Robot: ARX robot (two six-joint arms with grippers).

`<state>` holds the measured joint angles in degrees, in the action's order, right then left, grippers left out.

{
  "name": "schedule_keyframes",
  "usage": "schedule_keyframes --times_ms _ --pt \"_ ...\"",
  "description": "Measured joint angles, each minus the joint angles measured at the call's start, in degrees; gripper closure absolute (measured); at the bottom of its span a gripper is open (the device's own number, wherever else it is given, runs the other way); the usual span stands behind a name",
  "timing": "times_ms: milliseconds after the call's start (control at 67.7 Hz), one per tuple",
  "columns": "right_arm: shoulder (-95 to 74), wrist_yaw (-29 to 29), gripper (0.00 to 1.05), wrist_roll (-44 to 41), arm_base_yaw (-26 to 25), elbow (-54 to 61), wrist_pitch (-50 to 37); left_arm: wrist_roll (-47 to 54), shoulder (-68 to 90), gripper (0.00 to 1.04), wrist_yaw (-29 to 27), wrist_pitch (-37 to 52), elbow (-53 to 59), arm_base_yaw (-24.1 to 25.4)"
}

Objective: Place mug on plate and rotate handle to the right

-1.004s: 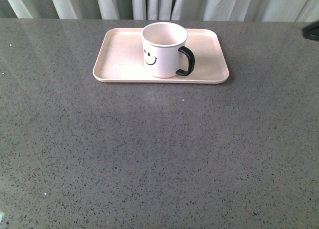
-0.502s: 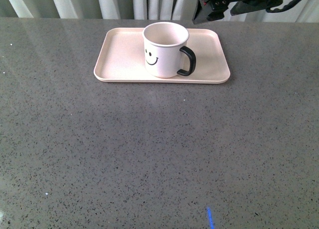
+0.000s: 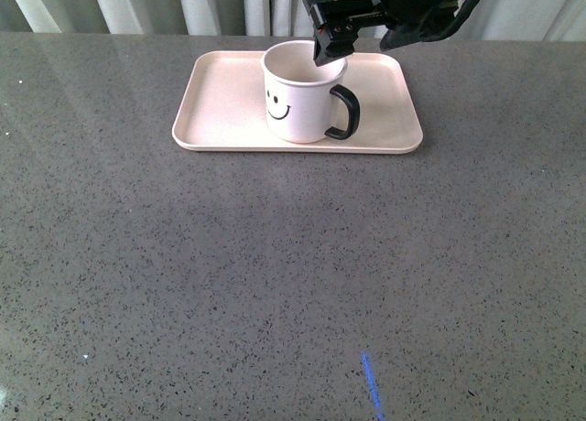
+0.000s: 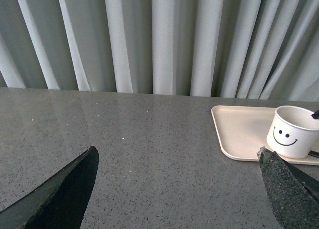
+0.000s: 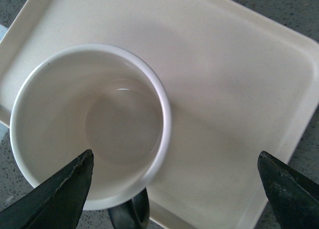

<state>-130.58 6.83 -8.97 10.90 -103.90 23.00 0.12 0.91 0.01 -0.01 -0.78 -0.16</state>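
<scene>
Mug: upright on plate, near its centre; handle points between 3 and 4 o'clock in the front view. Plate: long axis runs 9 to 3 o'clock. Right gripper: above mug rim, fingers spread, empty; left gripper: likewise spread, empty.

Mug: white, smooth and shiny, like glazed pottery; I see a small bright glint inside.
Handle: black and glossy.
Plate: pale pink, smooth and dull; looks like plastic.
Desk: grey, stone-like, with tiny dark and white specks; smooth with a soft shine.
Curtain: soft pale cloth in folds.
My left claw: dark fingers, matt and grainy.
</scene>
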Motion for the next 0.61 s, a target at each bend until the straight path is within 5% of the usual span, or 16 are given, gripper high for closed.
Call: schedule_keyframes --times_ms 606 --pt "-4.9 -2.4 0.09 2.9 1.4 -5.9 4.1 0.0 0.0 0.09 0.0 0.0 0.0 0.0"
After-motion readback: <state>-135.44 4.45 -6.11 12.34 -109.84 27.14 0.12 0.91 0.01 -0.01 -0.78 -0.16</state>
